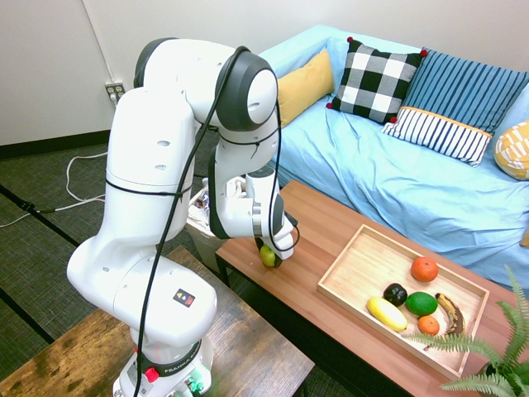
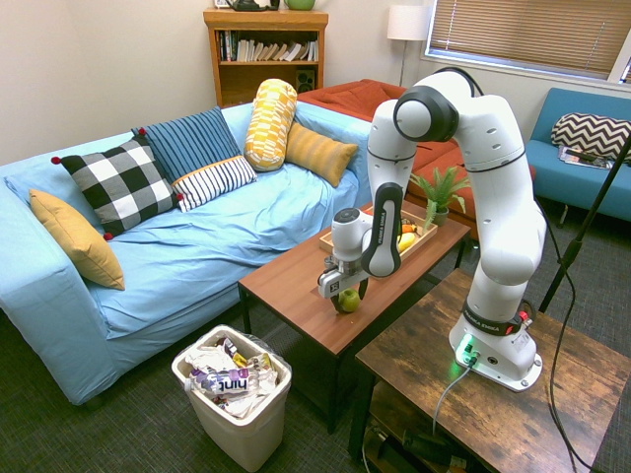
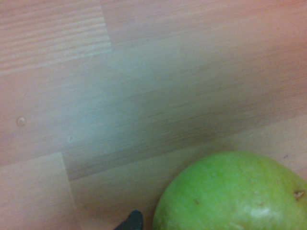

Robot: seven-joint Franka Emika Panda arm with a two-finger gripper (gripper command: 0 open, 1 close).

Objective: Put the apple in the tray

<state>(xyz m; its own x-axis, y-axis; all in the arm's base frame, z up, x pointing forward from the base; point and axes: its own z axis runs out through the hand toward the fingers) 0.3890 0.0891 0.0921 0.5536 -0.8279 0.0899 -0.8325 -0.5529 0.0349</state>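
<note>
The hand (image 2: 349, 293) is open wide, with a finger on each side of the green apple (image 2: 348, 301). The apple is near one end of the brown surface (image 1: 291, 217). Further along the surface is the wooden tray (image 1: 351, 263), with fruit (image 1: 421, 303) in it.
</note>
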